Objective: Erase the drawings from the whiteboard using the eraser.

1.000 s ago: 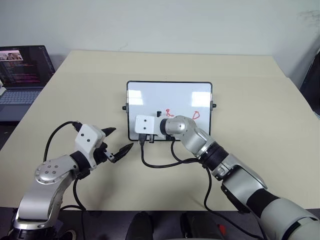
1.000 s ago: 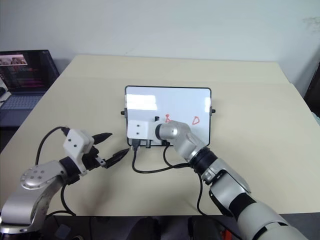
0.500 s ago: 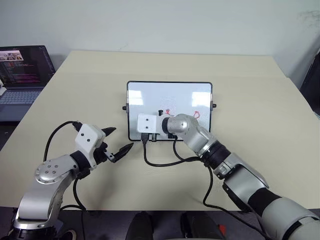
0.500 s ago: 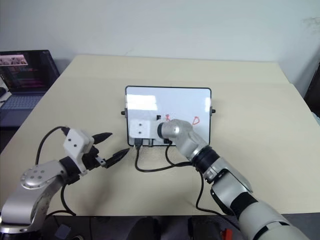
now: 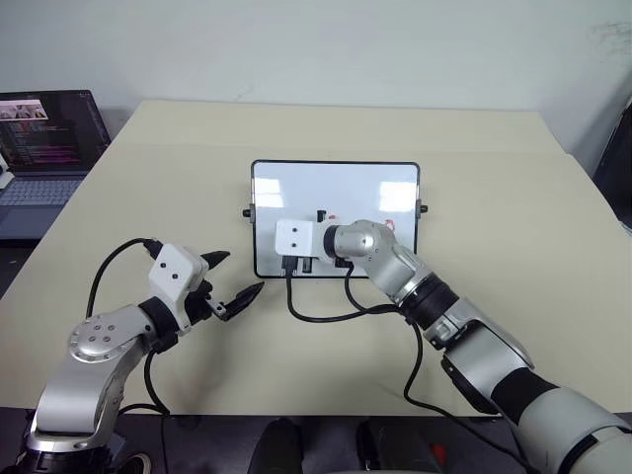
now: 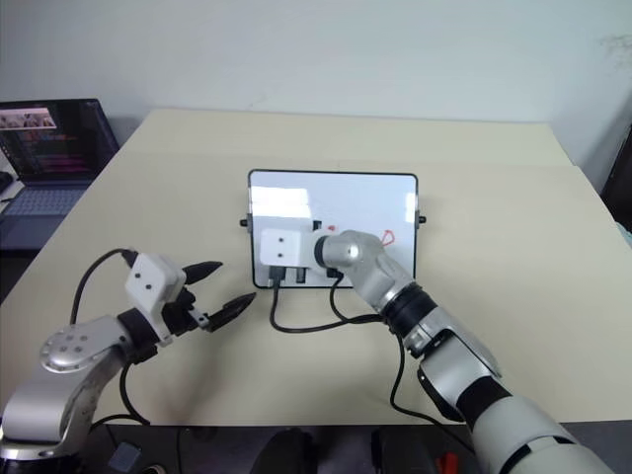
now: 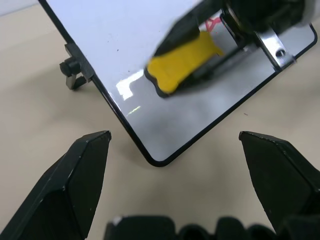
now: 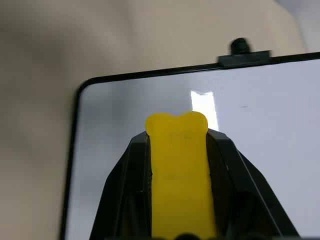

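While clamped between the right fingers, yellow eraser pressed on the whiteboard mid-desk, red drawings just beside, left fingers spread wide, empty, nearer the desk's front.

A glossy white whiteboard with a thin black frame is seen on a matt beige table; the yellow eraser looks matt.

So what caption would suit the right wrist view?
Right gripper pinching the yellow eraser over the whiteboard.
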`<action>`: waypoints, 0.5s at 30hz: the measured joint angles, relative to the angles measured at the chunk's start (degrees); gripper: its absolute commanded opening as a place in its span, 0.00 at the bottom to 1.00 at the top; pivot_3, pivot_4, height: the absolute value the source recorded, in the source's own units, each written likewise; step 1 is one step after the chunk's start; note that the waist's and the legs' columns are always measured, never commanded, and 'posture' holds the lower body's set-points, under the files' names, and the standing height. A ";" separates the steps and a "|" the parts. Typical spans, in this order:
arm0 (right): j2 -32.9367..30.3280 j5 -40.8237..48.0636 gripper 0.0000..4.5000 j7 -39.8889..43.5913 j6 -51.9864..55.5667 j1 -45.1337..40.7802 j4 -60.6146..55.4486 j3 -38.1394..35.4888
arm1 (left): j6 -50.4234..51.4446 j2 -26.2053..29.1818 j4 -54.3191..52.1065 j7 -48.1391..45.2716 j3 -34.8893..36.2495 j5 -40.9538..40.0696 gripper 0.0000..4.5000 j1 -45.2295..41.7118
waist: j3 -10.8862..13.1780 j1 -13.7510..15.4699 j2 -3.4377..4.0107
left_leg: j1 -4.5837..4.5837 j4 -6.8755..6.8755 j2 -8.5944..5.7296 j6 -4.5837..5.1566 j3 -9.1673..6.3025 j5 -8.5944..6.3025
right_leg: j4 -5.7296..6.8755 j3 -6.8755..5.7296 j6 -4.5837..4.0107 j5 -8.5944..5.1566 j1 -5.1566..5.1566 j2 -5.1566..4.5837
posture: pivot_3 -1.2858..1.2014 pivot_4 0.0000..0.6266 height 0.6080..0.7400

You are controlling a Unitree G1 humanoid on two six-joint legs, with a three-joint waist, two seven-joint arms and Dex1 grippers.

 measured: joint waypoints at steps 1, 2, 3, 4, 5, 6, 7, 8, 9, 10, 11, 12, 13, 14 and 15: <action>-0.04 -0.01 0.25 -0.10 0.10 0.02 -0.05 0.06 | 0.02 0.00 0.00 -0.14 0.00 0.00 1.00 -0.18 | 0.00 0.00 0.00 | 0.00 0.00 0.00 0.00 -0.01 0.00 | 0.01 -0.01 0.00 0.00 0.00 0.00 | 0.52 0.24 1.00; -0.11 -0.02 0.25 -0.47 0.16 0.02 -0.04 0.05 | 0.07 0.00 0.02 -0.32 -0.02 0.00 1.00 -0.53 | 0.00 0.03 0.00 | 0.00 0.01 0.00 0.00 -0.03 0.00 | 0.02 -0.03 0.00 0.00 0.01 0.00 | 0.52 0.24 1.00; -0.15 -0.01 0.25 -1.01 0.17 0.01 -0.03 0.01 | 0.11 0.00 0.03 -0.41 -0.03 0.00 1.00 -0.92 | 0.00 0.07 0.00 | 0.00 0.01 -0.01 0.00 -0.04 0.01 | 0.02 -0.04 0.00 0.00 0.01 0.00 | 0.52 0.24 1.00; -0.18 -0.01 0.25 -1.64 0.18 0.00 -0.03 -0.14 | 0.11 0.00 0.04 -0.44 -0.04 0.00 1.00 -1.22 | 0.00 0.07 0.00 | 0.00 0.02 -0.01 0.00 -0.04 0.01 | 0.02 -0.03 0.00 0.00 0.01 0.00 | 0.52 0.24 1.00; -0.23 0.00 0.25 -2.39 0.18 -0.03 -0.03 -0.63 | 0.12 0.00 0.09 -0.52 -0.15 0.00 1.00 -1.56 | 0.00 0.08 0.00 | 0.00 0.02 -0.02 0.00 -0.03 0.01 | 0.02 -0.03 0.00 0.01 0.01 0.00 | 0.52 0.24 1.00; -0.42 0.00 0.25 -2.95 0.20 -0.16 -0.05 -1.00 | 0.14 0.00 0.24 -0.65 -0.34 -0.02 1.00 -1.87 | 0.00 0.10 0.00 | 0.00 0.03 -0.02 0.00 -0.03 0.01 | 0.02 -0.03 0.00 0.01 0.01 0.00 | 0.52 0.24 1.00; -0.93 0.01 0.25 -3.03 0.39 -0.29 -0.39 -1.27 | 0.14 0.00 0.50 -0.86 -0.45 -0.06 1.00 -2.13 | 0.00 0.14 0.00 | -0.01 0.03 -0.02 0.00 -0.03 0.01 | 0.02 -0.03 0.01 0.01 0.01 0.00 | 0.52 0.24 1.00; -1.69 0.01 0.25 -2.90 0.67 -0.29 -1.13 -1.53 | 0.14 0.00 0.96 -1.11 -0.47 -0.08 1.00 -2.29 | 0.00 0.19 0.00 | -0.01 0.03 -0.03 0.00 -0.04 0.01 | 0.02 -0.03 0.00 0.01 0.02 0.00 | 0.52 0.24 1.00; -2.50 0.01 0.25 -2.55 0.96 -0.22 -2.00 -1.66 | 0.16 0.00 1.36 -1.33 -0.54 -0.08 1.00 -2.42 | 0.00 0.22 0.00 | -0.01 0.03 -0.03 0.00 -0.04 0.01 | 0.01 -0.03 0.00 0.01 0.02 0.00 | 0.52 0.24 1.00; -3.39 0.01 0.25 -1.89 1.33 0.06 -3.02 -1.70 | 0.17 0.00 1.59 -1.56 -0.69 -0.07 1.00 -2.54 | 0.00 0.26 0.00 | -0.02 0.03 -0.03 0.00 -0.04 0.01 | 0.00 -0.04 0.00 0.01 0.02 -0.01 | 0.52 0.24 1.00; -4.29 0.03 0.25 -0.96 2.04 0.65 -4.23 -1.70 | 0.18 0.00 1.71 -1.69 -0.96 -0.07 1.00 -2.76 | 0.00 0.31 0.00 | -0.02 0.03 -0.04 0.00 -0.05 0.01 | -0.01 -0.04 0.00 0.01 0.03 -0.01 | 0.52 0.24 1.00; -5.11 0.03 0.25 0.11 2.80 1.47 -5.66 -1.69 | 0.18 0.00 1.89 -1.77 -1.28 -0.07 1.00 -3.15 | -0.01 0.34 -0.01 | -0.02 0.02 -0.03 0.00 -0.05 0.01 | -0.01 -0.04 0.01 0.01 0.03 -0.01 | 0.52 0.24 1.00; -5.69 0.04 0.25 1.05 3.44 2.47 -7.05 -1.69 | 0.17 0.00 2.08 -1.84 -1.49 -0.06 1.00 -3.51 | -0.02 0.33 -0.03 | -0.01 0.02 -0.03 0.00 -0.04 0.01 | -0.01 -0.03 0.01 0.01 0.05 -0.01 | 0.52 0.24 1.00; -6.18 0.05 0.25 1.97 3.99 3.41 -8.29 -1.57 | 0.17 0.00 2.32 -1.90 -1.60 -0.05 1.00 -3.85 | -0.02 0.25 -0.03 | 0.00 0.02 -0.03 0.00 -0.03 0.01 | -0.01 -0.03 0.01 0.01 0.04 -0.01 | 0.52 0.24 1.00; -6.45 0.05 0.25 2.57 4.60 4.16 -9.23 -1.56 | 0.17 0.00 2.64 -1.94 -1.63 -0.05 1.00 -4.24 | -0.02 0.18 -0.03 | 0.01 0.02 -0.03 0.00 -0.03 0.01 | 0.00 -0.02 0.01 0.01 0.04 -0.01 | 0.52 0.24 1.00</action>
